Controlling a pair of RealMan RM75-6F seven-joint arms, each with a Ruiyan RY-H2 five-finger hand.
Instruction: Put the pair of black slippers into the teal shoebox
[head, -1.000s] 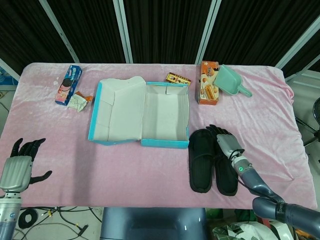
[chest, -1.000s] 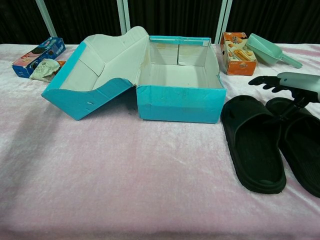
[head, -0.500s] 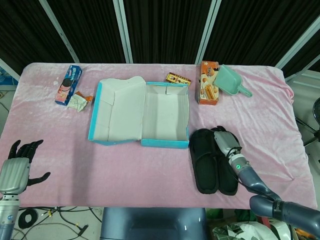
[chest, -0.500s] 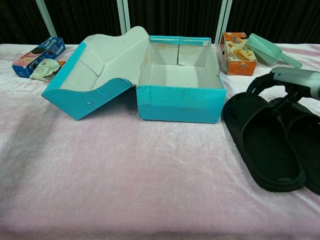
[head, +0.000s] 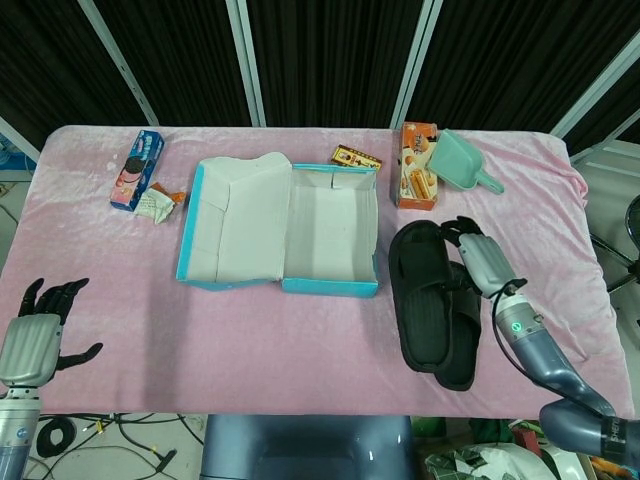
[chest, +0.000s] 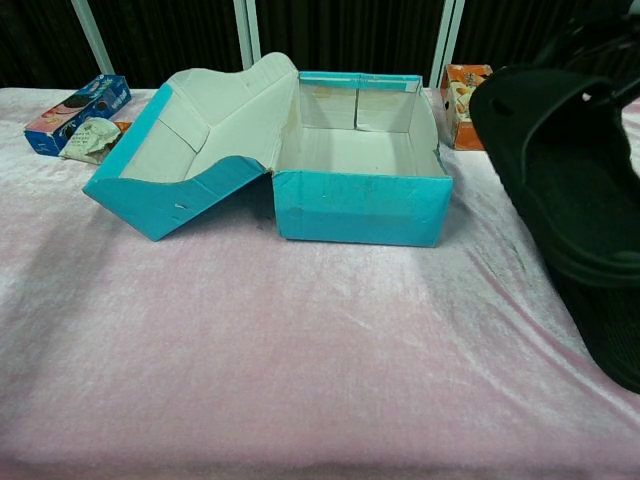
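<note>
— Bench (head: 300, 330): draped in pink cloth. Teal shoebox (head: 330, 245) sitting open at centre, lid (head: 235, 225) folded back to the left.
— Slippers?
— Pair of black slippers (head: 435, 300) right of the box, one apparently lifted off the cloth, overlapping the other. Right hand (head: 478, 258) grasping the lifted one at the far end.
— Other side?
— Left hand (head: 40, 330) hovering at the near left edge, released, fingers spread.

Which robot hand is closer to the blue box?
The right hand. It holds one slipper just right of the box. The left hand sits far off at the table's near left edge.
</note>
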